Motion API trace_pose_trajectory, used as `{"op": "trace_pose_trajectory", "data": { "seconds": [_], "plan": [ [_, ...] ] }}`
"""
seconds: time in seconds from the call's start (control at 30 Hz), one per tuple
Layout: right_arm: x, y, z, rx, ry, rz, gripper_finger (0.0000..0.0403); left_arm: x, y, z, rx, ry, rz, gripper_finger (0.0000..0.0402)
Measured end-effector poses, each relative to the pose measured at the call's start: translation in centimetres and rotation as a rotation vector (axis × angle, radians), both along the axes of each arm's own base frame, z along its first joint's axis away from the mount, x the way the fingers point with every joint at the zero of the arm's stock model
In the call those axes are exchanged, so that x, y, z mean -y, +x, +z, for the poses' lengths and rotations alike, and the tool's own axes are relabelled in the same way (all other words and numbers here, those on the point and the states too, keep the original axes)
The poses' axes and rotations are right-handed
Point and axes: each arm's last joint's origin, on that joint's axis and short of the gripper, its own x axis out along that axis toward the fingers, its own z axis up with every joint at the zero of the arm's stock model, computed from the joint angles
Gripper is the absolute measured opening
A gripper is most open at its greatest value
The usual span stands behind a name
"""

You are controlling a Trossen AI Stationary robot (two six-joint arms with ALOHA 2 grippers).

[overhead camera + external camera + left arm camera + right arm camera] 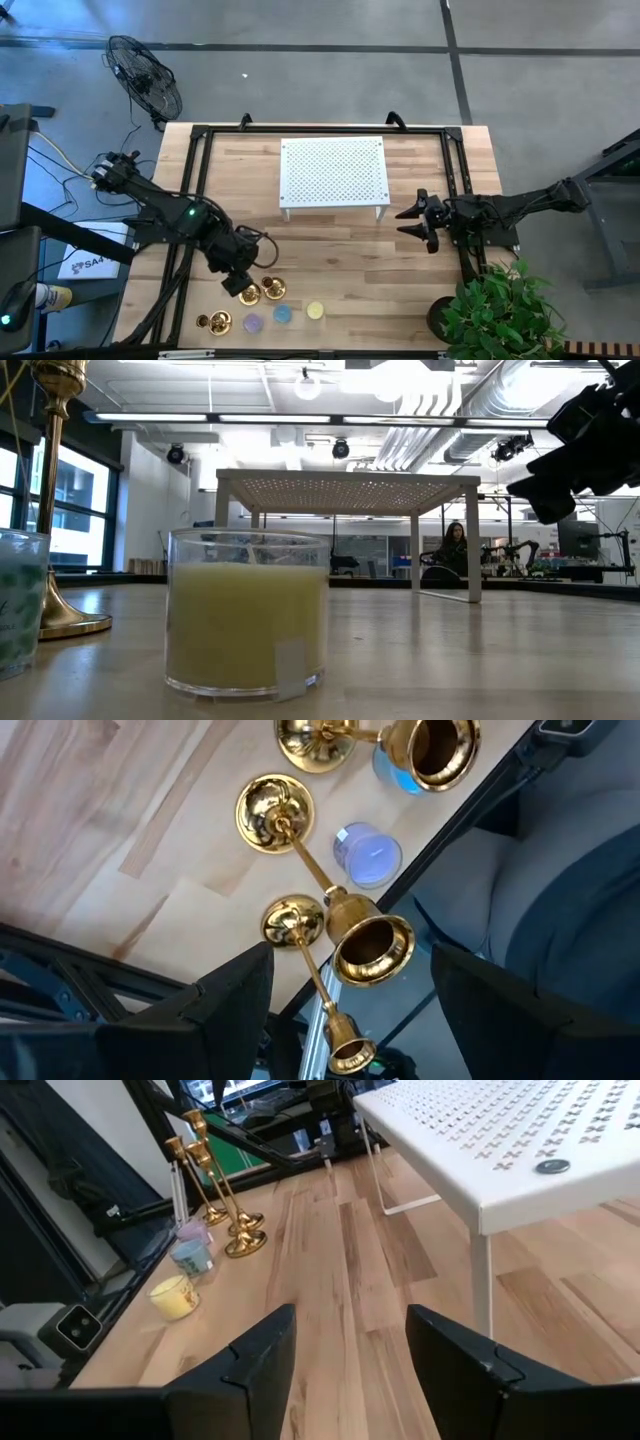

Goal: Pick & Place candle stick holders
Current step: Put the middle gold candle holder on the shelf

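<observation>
Three shiny gold candle stick holders stand upright on their round bases near the table's near left edge (248,294) (272,289) (212,322). Seen from above in the left wrist view, their bases (275,812) carry slim stems ending in cups (372,948). My left gripper (238,283) (352,960) hangs open above them, pointing steeply down and touching nothing. My right gripper (412,222) (350,1350) waits open at the table's right, nearly level, with nothing between its fingers.
Purple (252,323), blue (283,314) and yellow (315,311) candles in glasses stand beside the holders. A white perforated shelf on legs (333,172) sits at the table's far middle. A potted plant (495,310) stands at the near right corner. A black frame (195,180) borders the table.
</observation>
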Motion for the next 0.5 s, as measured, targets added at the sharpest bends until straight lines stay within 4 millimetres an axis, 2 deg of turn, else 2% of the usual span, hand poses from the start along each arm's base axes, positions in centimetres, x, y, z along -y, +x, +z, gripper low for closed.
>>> {"op": "trace_pose_trajectory", "data": {
  "seconds": [0.5],
  "plan": [
    [0.0, 0.0, 0.0, -0.001, 0.0, -0.001, 0.0185, 0.7, 1.0, -1.3, -0.07, 0.007, 0.008, 0.0266]
  ]
}}
